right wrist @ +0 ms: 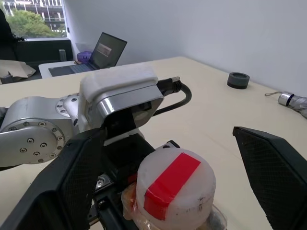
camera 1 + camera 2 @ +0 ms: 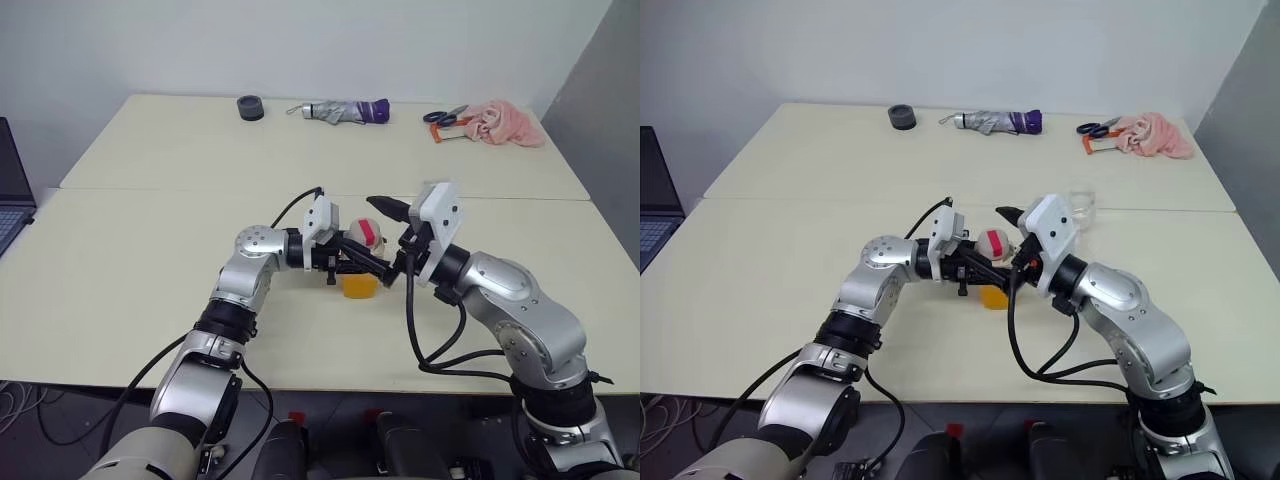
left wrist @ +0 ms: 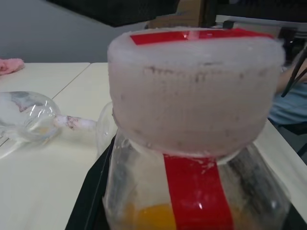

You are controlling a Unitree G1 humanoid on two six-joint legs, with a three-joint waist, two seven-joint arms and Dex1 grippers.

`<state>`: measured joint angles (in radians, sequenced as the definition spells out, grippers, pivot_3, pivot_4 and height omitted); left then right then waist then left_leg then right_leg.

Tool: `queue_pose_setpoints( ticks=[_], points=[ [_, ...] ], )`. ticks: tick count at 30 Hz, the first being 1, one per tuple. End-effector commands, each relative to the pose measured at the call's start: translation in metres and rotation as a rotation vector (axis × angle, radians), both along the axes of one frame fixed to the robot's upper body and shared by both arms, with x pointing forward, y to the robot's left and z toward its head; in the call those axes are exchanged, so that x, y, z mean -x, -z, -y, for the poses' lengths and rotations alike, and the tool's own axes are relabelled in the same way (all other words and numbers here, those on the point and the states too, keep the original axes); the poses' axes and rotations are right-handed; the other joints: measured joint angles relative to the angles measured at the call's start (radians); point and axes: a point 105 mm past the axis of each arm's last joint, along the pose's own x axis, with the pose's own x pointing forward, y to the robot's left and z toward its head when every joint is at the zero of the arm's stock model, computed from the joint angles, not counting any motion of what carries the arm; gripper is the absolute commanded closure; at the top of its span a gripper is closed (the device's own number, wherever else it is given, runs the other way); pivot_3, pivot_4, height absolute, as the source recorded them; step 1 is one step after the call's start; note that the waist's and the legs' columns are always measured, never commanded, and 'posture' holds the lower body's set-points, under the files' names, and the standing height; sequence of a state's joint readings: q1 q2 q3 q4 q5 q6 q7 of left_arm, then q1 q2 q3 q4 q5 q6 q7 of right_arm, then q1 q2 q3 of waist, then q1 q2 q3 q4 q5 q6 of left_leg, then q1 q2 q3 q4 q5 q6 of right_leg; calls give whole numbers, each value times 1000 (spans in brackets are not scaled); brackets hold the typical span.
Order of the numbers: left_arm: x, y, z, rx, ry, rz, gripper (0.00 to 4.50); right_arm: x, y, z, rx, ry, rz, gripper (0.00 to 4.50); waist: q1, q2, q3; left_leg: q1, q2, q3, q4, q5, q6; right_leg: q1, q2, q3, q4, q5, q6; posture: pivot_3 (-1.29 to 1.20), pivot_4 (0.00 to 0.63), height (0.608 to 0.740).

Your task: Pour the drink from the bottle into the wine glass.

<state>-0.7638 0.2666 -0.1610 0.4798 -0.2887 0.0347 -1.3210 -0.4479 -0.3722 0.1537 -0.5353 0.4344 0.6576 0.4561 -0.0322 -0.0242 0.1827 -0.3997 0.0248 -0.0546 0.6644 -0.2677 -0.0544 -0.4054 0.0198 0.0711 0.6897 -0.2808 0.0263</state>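
Clearly the cap-removal step is in hand: at frame centre the left gripper [image 2: 352, 262] is clamped tight on the bottle [image 2: 360, 262], while the right gripper [image 1: 163, 191] stands wide open around the cap [image 1: 175, 189], not yet touching it. Next it must close and twist. The wine glass [image 2: 1080, 208] lies just behind on the bench [image 2: 150, 250].

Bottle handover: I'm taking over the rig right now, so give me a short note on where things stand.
Left gripper: shut on the bottle, held above the table.
Right gripper: open, fingers either side of the cap, not gripping.
Drink: in the bottle.
Wine glass: on the table beyond the grippers; it looks empty.
Done: bottle picked up.
Left: uncap, pour.
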Motion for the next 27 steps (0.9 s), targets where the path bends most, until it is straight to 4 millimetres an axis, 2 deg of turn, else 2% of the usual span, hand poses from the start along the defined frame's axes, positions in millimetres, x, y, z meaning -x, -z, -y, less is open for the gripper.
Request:
queue_pose_setpoints(
  ticks=[1, 5, 12, 16, 21, 27],
  points=[
    [0, -18, 4, 21, 19, 67, 2694, 1, -6, -2, 20, -16, 40, 1269, 0, 0, 0, 0, 0, 0, 0, 0, 0, 0, 0, 0, 0, 0, 0, 0, 150, 740],
    [-1, -21, 2, 24, 14, 70, 2695, 1, -2, -4, 47, -33, 37, 2633, 0, 0, 0, 0, 0, 0, 0, 0, 0, 0, 0, 0, 0, 0, 0, 0, 150, 740],
    [-1, -27, 0, 25, 21, 84, 2703, 4, 4, -6, 78, -102, 26, 2630, 0, 0, 0, 0, 0, 0, 0, 0, 0, 0, 0, 0, 0, 0, 0, 0, 150, 740],
    [3, -27, -1, 0, 60, 82, 2703, 7, -1, -1, 108, -264, 53, 2630, 0, 0, 0, 0, 0, 0, 0, 0, 0, 0, 0, 0, 0, 0, 0, 0, 150, 740],
    [7, -28, 1, -30, 117, 92, 2704, 0, -1, 8, 200, -440, 20, 2630, -1, 0, 0, 0, 0, 0, 0, 0, 0, 0, 0, -1, 0, 0, 0, 0, 150, 740],
    [4, -32, 3, -9, 83, 98, 2704, -13, -1, 15, 182, -395, 5, 2630, 0, 0, 0, 0, 0, 0, 0, 0, 0, 0, 0, -1, 0, 0, 0, 0, 150, 740]
  ],
)
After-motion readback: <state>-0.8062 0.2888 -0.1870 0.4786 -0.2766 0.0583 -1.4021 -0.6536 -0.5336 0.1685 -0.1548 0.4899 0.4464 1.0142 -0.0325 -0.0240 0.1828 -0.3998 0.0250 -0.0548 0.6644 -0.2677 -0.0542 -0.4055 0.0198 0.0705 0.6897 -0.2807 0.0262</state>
